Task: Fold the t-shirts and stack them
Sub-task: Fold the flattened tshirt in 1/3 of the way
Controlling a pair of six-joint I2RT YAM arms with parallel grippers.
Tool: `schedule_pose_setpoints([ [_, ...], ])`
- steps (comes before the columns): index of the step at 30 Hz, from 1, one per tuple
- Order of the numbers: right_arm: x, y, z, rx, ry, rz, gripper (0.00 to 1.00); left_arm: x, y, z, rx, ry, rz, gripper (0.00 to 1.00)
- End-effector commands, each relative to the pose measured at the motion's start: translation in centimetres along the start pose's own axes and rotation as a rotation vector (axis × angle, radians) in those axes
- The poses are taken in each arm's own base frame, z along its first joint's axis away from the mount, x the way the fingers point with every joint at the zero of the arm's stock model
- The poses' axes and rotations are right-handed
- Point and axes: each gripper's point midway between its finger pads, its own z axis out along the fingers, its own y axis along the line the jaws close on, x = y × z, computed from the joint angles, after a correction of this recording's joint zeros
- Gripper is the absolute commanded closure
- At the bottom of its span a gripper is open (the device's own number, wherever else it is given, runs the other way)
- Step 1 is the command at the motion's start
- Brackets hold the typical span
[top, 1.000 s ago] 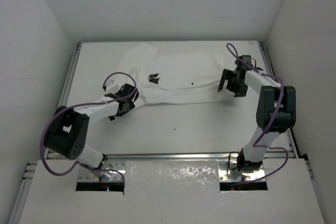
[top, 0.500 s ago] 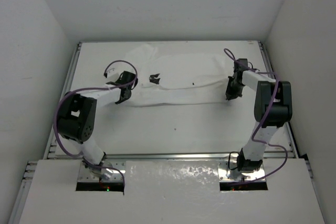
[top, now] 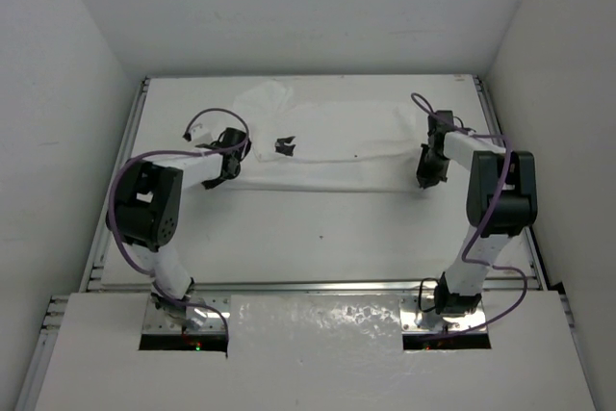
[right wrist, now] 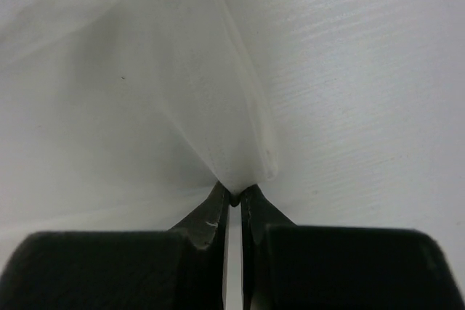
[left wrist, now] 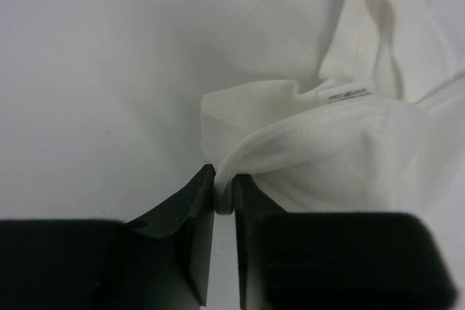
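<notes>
A white t-shirt point(top: 327, 156) lies stretched across the far half of the table, wrinkled, with a dark label point(top: 283, 146) near its left end. My left gripper point(top: 229, 166) is shut on a bunched edge of the t-shirt point(left wrist: 290, 147) at its left end, beside a small white tag point(left wrist: 346, 94). My right gripper point(top: 424, 172) is shut on a corner of the t-shirt point(right wrist: 232, 143) at its right end, the fabric pinched between the black fingertips point(right wrist: 218, 201).
The white table point(top: 308, 238) is walled in by white panels on the left, back and right. A metal rail point(top: 318, 286) runs along the near edge in front of the arm bases. Purple cables loop off both arms.
Both grippers have closed on the t-shirt's two ends. The left arm swung toward the far left, and the shirt's near edge has been pulled straighter.
</notes>
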Motion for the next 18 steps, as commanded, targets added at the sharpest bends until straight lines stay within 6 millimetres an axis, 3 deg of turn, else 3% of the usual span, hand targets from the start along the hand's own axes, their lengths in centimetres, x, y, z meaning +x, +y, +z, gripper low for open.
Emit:
schedule_pose_setpoints([
  [1,0.8,-2.5,-1.0,0.101,-0.01,0.002,0.93,0.6,2.9,0.7,-0.103,0.015,-0.027,0.83],
  [2,0.7,-2.3,-1.2,0.085,-0.016,0.005,0.89,0.6,3.2,0.6,-0.12,0.01,-0.055,0.8],
  [3,0.5,-2.2,-1.5,0.076,-0.028,0.012,0.82,0.1,3.7,0.4,-0.136,-0.008,-0.068,0.62],
  [4,0.4,-2.0,-1.6,0.068,-0.032,0.012,0.79,-0.1,4.0,0.1,-0.143,-0.01,-0.067,0.54],
  [5,0.3,-1.8,-1.8,0.057,-0.035,0.009,0.74,-0.8,4.0,-0.2,-0.146,-0.025,-0.086,0.23],
  [6,0.1,-1.8,-2.1,0.055,-0.043,0.007,0.5,-1.6,4.3,-0.7,-0.147,-0.036,-0.115,0.04],
  [7,-0.1,-1.9,-2.4,0.063,-0.043,0.006,0.4,-1.7,5.0,-1.2,-0.17,-0.032,-0.109,0.0],
  [9,-0.7,-1.7,-3.1,0.053,-0.066,0.011,0.37,-3.3,5.4,-2.1,-0.171,-0.066,-0.176,0.0],
  [10,-1.3,-1.3,-3.6,0.032,-0.086,0.012,0.31,-3.4,5.7,-2.4,-0.174,-0.064,-0.179,0.0],
  [12,-2.0,0.2,-4.4,-0.051,-0.106,0.007,0.27,-4.5,5.1,-3.6,-0.127,-0.058,-0.244,0.0],
  [14,-3.3,1.8,-5.9,-0.096,-0.153,-0.016,0.23,-5.5,3.0,-4.7,-0.009,-0.06,-0.225,0.06],
  [18,-5.4,4.3,-8.3,-0.097,-0.232,-0.088,0.19,-9.7,-0.6,-9.5,0.233,-0.142,-0.263,0.07],
])
